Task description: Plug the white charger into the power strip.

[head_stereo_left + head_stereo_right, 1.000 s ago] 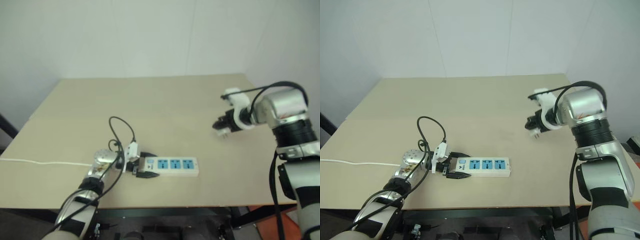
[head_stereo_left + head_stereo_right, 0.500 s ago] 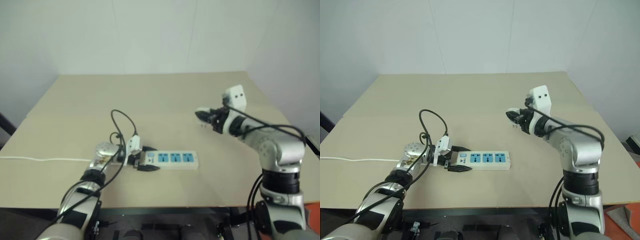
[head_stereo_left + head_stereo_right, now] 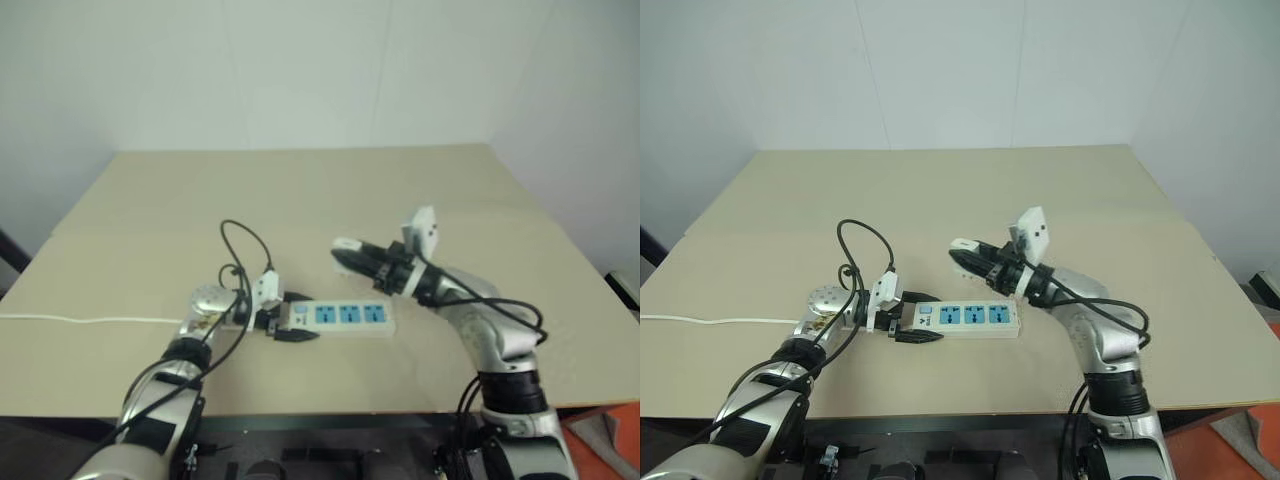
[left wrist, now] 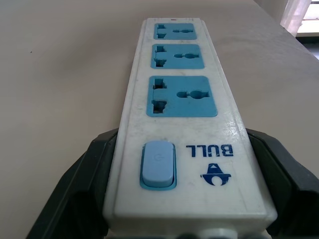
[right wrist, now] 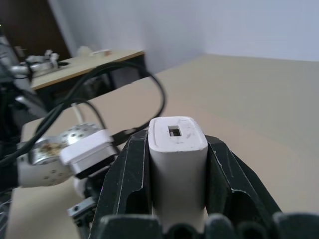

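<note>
Three blue sockets line the power strip [image 3: 970, 317], its long axis running nine to three on the table [image 3: 940, 190], switch end pinched by the left gripper [image 3: 908, 326]. The right gripper [image 3: 965, 256] clamps the white charger [image 5: 177, 154] just above, near twelve o'clock of the strip, so the sockets lie below it

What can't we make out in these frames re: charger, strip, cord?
- White charger prongs: hidden in the right wrist view by the right gripper clamped on its sides.
- Which socket it is lined up with: too small in the eye views.
- Power strip sides at the switch end: covered by the left gripper fingers.
- Cord: runs off the picture's edge, so its plug can't be seen.
</note>
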Tool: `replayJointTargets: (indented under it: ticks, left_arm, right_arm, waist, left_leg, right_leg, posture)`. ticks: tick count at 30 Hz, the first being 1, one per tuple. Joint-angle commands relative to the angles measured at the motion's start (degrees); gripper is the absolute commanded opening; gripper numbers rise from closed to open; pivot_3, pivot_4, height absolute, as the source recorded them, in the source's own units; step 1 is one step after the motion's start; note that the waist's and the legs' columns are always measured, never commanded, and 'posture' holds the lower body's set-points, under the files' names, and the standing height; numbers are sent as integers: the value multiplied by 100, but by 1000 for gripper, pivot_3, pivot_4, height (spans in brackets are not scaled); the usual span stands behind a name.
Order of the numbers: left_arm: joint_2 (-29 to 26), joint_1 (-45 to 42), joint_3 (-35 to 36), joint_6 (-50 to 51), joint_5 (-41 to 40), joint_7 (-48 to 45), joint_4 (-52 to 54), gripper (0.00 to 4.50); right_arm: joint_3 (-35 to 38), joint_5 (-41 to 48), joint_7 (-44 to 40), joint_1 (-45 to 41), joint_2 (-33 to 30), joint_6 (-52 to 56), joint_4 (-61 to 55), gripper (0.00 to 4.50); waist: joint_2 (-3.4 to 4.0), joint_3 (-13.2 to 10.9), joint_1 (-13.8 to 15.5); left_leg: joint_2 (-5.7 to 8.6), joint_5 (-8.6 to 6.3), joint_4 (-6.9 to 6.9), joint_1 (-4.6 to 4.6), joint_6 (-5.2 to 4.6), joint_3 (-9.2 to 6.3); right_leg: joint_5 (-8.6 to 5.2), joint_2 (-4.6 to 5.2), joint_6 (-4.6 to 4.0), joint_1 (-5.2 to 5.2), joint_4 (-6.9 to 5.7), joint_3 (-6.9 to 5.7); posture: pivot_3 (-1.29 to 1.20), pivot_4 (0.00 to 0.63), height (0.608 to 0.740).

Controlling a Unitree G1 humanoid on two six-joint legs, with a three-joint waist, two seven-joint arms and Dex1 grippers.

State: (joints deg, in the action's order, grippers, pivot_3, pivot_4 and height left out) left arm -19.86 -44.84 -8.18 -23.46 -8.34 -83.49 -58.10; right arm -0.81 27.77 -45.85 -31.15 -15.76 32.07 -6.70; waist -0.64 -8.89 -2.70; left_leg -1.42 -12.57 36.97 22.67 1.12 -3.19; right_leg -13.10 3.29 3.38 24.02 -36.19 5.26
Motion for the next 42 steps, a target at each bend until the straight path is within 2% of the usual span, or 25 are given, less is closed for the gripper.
replayJointTargets:
  ticks: [1,6,14,22,42]
  left_arm:
    - [-33,41,-84,39,247,8,-107,3302]
    - [-53,84,-99,93,234,-79,-31,3302]
    - [-74,145,-107,165,220,-169,67,3302]
    - [-92,197,-115,226,208,-225,164,3302]
    - [-117,358,-115,374,166,-321,435,3302]
  right_arm:
    - [-195,-152,-207,29,138,-686,212,1122]
    - [-365,-465,-519,73,241,-1664,812,1122]
    - [-754,-551,-1477,104,-21,-2081,1289,1122]
    - [-769,-816,-1581,-278,112,-2543,2113,1122]
    - [-842,-1167,-1744,-548,363,-3052,2945,1122]
  waist:
    - [0,0,3]
    - [0,0,3]
    - [-1,0,-7]
    - [-1,-1,-10]
    - [-1,-1,-18]
  left_leg:
    - [0,0,0,0,0,0]
    - [0,0,0,1,0,1]
    - [0,0,-1,1,0,1]
    - [0,0,-1,1,0,0]
    - [0,0,-1,-1,0,0]
  right_leg:
    - [0,0,0,0,0,0]
    - [2,0,-3,1,1,0]
    - [2,0,-4,1,1,1]
    - [5,0,-10,3,0,0]
    - [11,0,-21,2,-4,0]
  posture:
    - [0,150,740]
    - [0,150,740]
    - [0,150,740]
    - [0,150,740]
    - [0,150,740]
